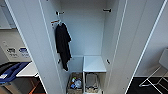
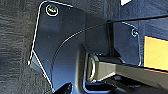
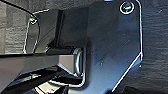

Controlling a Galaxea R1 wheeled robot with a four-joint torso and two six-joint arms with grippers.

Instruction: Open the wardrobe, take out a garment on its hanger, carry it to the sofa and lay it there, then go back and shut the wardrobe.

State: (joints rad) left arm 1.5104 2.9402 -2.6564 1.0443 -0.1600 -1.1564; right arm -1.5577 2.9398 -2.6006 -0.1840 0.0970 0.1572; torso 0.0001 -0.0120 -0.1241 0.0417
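The wardrobe (image 1: 85, 32) stands right in front of me in the head view with both tall white doors swung wide, the left door (image 1: 32, 45) and the right door (image 1: 130, 42) framing its white interior. Inside, at the upper left, a black t-shirt (image 1: 62, 42) hangs on its own white hanger hook (image 1: 59, 23). The rest of the hanging space beside it is bare white wall. The wrist views look down past my arms' dark plates at dark carpet (image 2: 15, 37).
A white shelf box (image 1: 93, 63) sits low on the right inside the wardrobe, with a wicker basket (image 1: 75, 83) of small items and a second basket (image 1: 91, 83) at the bottom. A white table (image 1: 28, 70) and a blue object (image 1: 12, 71) stand at left. A white chair (image 1: 156, 77) stands at right.
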